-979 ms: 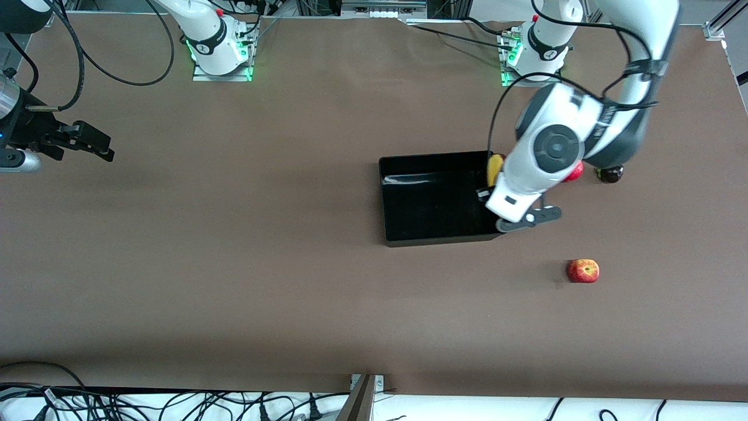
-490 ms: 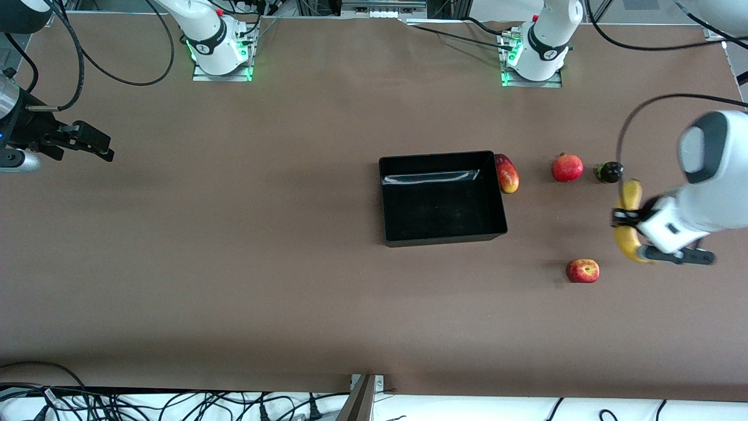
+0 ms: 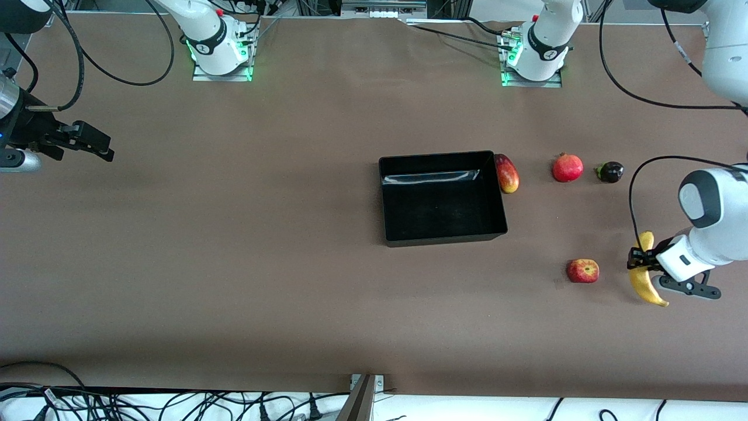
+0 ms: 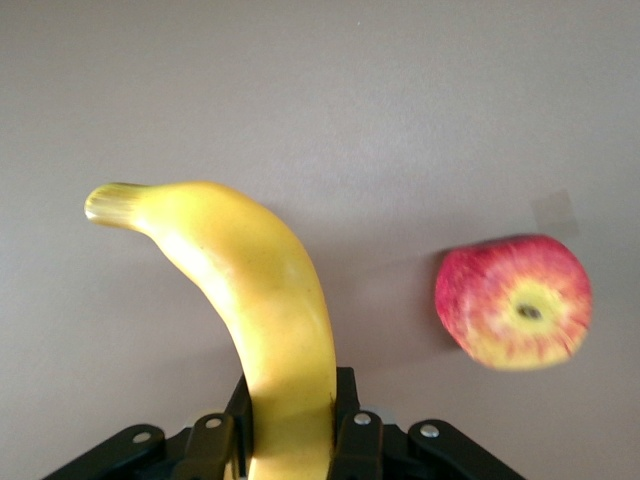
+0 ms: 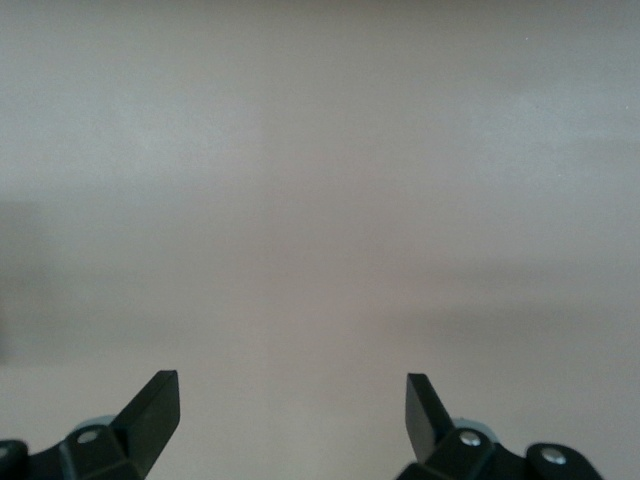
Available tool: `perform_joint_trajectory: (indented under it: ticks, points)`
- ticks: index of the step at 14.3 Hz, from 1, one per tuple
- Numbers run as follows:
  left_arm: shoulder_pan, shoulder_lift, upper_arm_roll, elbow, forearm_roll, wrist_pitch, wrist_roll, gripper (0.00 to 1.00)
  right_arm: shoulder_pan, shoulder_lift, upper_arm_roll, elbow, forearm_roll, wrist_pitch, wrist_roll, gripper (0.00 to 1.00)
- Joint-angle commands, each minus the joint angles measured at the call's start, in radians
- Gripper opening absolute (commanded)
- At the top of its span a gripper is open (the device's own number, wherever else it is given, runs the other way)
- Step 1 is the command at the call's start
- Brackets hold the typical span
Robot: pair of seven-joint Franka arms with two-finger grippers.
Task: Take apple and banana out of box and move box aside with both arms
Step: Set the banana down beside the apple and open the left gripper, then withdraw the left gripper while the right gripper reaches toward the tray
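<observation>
My left gripper (image 3: 641, 261) is shut on the long yellow banana (image 3: 644, 285) and holds it low over the table beside the red-yellow apple (image 3: 582, 271), toward the left arm's end. In the left wrist view the banana (image 4: 270, 300) sits between my left gripper's (image 4: 290, 425) fingers, with the apple (image 4: 515, 302) close by on the cloth. The black box (image 3: 387, 199) stands mid-table and has nothing in it. My right gripper (image 3: 96, 145) is open and empty, waiting over the right arm's end of the table; the right wrist view shows it (image 5: 290, 400) over bare cloth.
A red-yellow mango (image 3: 507, 173) lies against the box's wall on the left arm's side. A pomegranate (image 3: 567, 168) and a small dark fruit (image 3: 609, 172) lie in a row past it. Cables run along the table's front edge.
My left arm swung from over the box's edge out to the left arm's end of the table with the banana, then came down beside the apple. The right arm has not moved.
</observation>
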Motion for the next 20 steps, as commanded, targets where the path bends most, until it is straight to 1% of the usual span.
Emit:
perform_joint_trajectory:
  ticks: [1, 6, 8, 9, 10, 11, 12, 14, 15, 16, 17, 18, 19, 20]
  points:
    - [-0.006, 0.048, 0.003, 0.039, 0.044, 0.056, 0.023, 0.00, -0.003, 0.002, 0.003, 0.011, -0.007, -0.003, 0.000, 1.00]
    - [0.005, 0.120, 0.003, 0.039, 0.061, 0.175, 0.020, 0.00, -0.009, 0.002, 0.001, 0.011, -0.005, -0.003, 0.000, 1.00]
    - [0.005, 0.133, 0.010, 0.039, 0.062, 0.189, 0.022, 0.00, -0.009, 0.002, 0.001, 0.009, -0.005, -0.003, 0.000, 1.00]
    - [0.005, 0.136, 0.015, 0.039, 0.064, 0.189, 0.023, 0.16, -0.009, 0.002, 0.001, 0.009, -0.005, -0.005, 0.000, 1.00]
    - [0.005, 0.136, 0.018, 0.039, 0.085, 0.189, 0.023, 0.64, -0.009, 0.002, 0.001, 0.009, -0.005, -0.006, 0.000, 1.00]
    - [0.005, 0.133, 0.018, 0.039, 0.091, 0.189, 0.022, 0.92, -0.008, 0.002, 0.001, 0.009, -0.005, -0.005, 0.000, 1.00]
    - [0.005, 0.131, 0.018, 0.039, 0.091, 0.187, 0.013, 1.00, -0.009, 0.002, 0.001, 0.009, -0.005, -0.003, -0.004, 1.00]
    - [0.003, 0.108, 0.021, 0.042, 0.091, 0.175, 0.015, 1.00, -0.009, 0.002, 0.001, 0.011, -0.005, -0.005, -0.009, 1.00]
    - [0.000, 0.072, 0.033, 0.045, 0.087, 0.151, 0.016, 1.00, -0.009, 0.002, 0.001, 0.011, -0.005, -0.005, -0.009, 1.00]
    - [-0.015, 0.018, 0.050, 0.042, 0.079, 0.059, 0.017, 1.00, -0.009, 0.002, 0.001, 0.011, -0.007, -0.005, -0.009, 1.00]
    - [-0.052, -0.052, 0.056, 0.042, 0.075, -0.065, 0.017, 1.00, -0.008, 0.002, 0.001, 0.011, -0.007, -0.008, -0.007, 1.00]
    - [-0.089, -0.124, 0.094, 0.041, 0.033, -0.169, 0.019, 1.00, 0.000, 0.002, 0.003, 0.009, -0.011, -0.011, 0.005, 1.00]
    - [-0.148, -0.190, 0.142, 0.039, -0.034, -0.258, 0.017, 1.00, 0.001, 0.002, 0.003, 0.008, -0.007, -0.021, 0.010, 1.00]
    - [-0.222, -0.252, 0.220, 0.042, -0.098, -0.349, 0.017, 1.00, 0.006, 0.002, 0.008, 0.003, -0.008, -0.021, 0.007, 1.00]
